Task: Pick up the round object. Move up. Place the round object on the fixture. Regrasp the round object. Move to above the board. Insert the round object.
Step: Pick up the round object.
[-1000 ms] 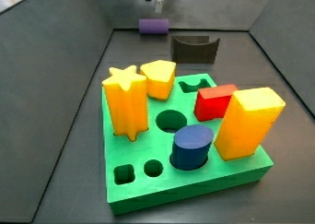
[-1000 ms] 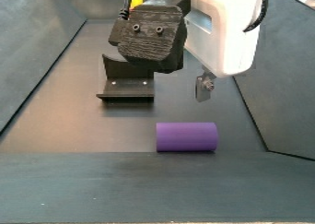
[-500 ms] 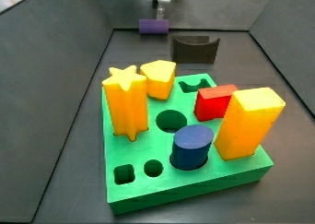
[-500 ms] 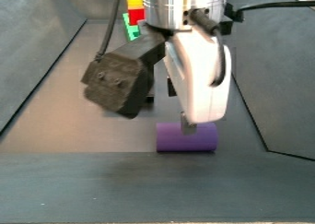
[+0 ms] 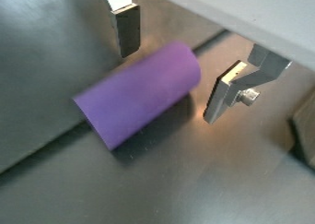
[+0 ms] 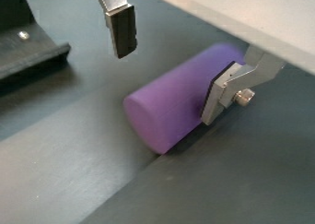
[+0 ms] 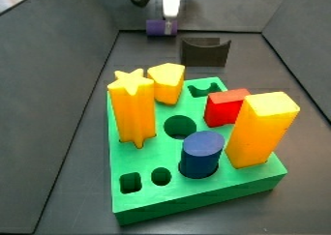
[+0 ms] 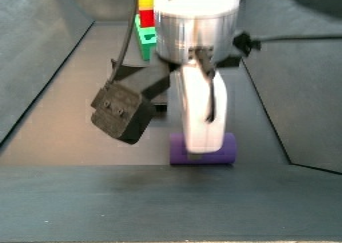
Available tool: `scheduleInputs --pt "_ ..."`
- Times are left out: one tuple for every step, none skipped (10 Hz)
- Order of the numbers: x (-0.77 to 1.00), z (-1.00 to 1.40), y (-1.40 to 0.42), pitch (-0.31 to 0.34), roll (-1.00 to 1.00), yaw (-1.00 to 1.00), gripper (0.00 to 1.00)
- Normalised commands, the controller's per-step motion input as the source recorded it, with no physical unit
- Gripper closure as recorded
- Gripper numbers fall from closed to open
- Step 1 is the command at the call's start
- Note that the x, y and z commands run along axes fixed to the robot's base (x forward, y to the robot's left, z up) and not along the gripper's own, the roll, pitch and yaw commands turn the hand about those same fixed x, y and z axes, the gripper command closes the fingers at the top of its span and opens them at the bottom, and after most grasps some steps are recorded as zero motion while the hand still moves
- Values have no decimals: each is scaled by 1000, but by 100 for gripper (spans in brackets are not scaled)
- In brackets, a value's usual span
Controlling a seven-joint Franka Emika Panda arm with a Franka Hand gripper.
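Note:
The round object is a purple cylinder (image 5: pixel 133 97) lying on its side on the dark floor. It also shows in a wrist view (image 6: pixel 176 106) and in both side views (image 7: pixel 157 28) (image 8: pixel 229 147). My gripper (image 5: pixel 172 78) is open, low over the cylinder, with one finger on each side of it and not touching it; it shows the same way in a wrist view (image 6: pixel 169 80). In a side view the gripper (image 7: pixel 168 9) hangs at the far end of the floor. The fixture (image 7: pixel 204 50) stands right beside the cylinder. The green board (image 7: pixel 246 183) has an empty round hole (image 7: pixel 180 127).
The board carries a yellow star (image 7: pixel 130 108), a yellow prism (image 7: pixel 167 82), a red cube (image 7: pixel 224 107), a tall yellow block (image 7: pixel 262 130) and a blue cylinder (image 7: pixel 200 154). Grey walls enclose the floor. A fixture corner shows in a wrist view (image 6: pixel 31 53).
The gripper has come down from above the floor and now straddles the purple cylinder. The cylinder has not moved.

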Motion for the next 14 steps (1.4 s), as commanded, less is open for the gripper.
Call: scheduleInputs --pt "91 -823 -63 -164 -50 -426 0" --pt "60 -874 -46 -153 -13 -466 0" --pt "0 -926 -46 -131 -4 -511 0" --pt "-51 -903 -40 -140 -24 -560 0" --pt "-243 -769 0 -203 -86 -437 0" --pt "0 0 0 -26 -9 0 0" --pt "0 0 0 -10 0 0 0" --pt "0 0 0 0 0 0 0" --pt "0 0 0 0 0 0 100" --pt "0 0 0 0 0 0 100" --pt "0 0 0 0 0 0 100" --pt "0 0 0 0 0 0 100" --pt "0 0 0 0 0 0 100" --pt "0 0 0 0 0 0 100"
